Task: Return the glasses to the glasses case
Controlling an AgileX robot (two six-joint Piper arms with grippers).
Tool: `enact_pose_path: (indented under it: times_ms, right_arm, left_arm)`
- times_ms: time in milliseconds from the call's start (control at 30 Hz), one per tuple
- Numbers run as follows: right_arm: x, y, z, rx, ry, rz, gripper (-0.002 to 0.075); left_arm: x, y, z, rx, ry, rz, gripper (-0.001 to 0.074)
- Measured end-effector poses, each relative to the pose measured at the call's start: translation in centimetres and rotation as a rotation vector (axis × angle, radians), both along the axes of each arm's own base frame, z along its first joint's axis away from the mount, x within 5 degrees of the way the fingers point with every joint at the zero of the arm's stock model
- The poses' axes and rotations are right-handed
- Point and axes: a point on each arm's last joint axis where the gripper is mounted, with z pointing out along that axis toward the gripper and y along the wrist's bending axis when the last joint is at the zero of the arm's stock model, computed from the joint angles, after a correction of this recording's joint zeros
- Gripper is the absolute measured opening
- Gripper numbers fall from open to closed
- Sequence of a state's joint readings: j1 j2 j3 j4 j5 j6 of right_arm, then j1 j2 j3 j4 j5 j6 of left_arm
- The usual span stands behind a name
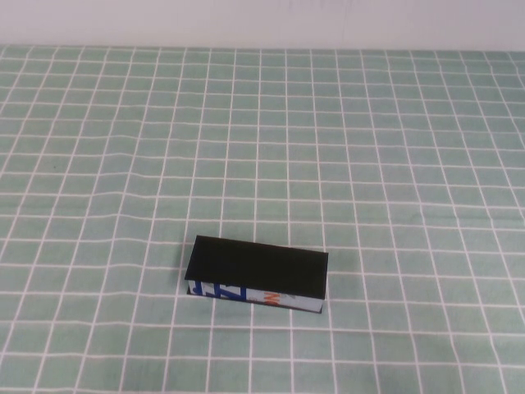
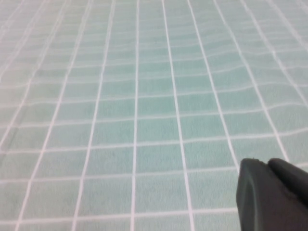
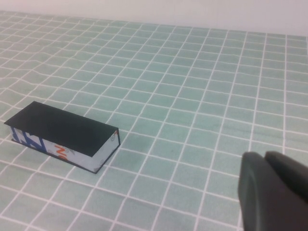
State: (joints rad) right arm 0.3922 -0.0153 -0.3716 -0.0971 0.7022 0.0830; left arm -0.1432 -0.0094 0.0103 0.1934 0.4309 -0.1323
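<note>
The glasses case [image 1: 257, 275] lies shut on the green checked cloth, near the front middle; its black lid is on top and its white front side carries blue and orange print. It also shows in the right wrist view [image 3: 65, 135]. The glasses are out of view. Neither arm shows in the high view. My left gripper [image 2: 269, 166] hangs over bare cloth with its two black fingers pressed together and nothing between them. My right gripper [image 3: 267, 159] is shut and empty too, well apart from the case.
The green and white checked cloth [image 1: 369, 148] covers the whole table. A pale wall [image 1: 262, 20] runs along the far edge.
</note>
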Motion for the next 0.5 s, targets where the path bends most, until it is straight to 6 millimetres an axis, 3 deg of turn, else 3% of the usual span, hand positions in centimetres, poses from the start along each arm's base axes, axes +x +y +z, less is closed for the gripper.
enact_pose_path:
  times_ms: [500]
  right_arm:
    - [0.00,0.00,0.01,0.000,-0.001,0.000,-0.0011]
  left_arm:
    - [0.09,-0.09,0.08,-0.009,-0.027,-0.007,-0.0004]
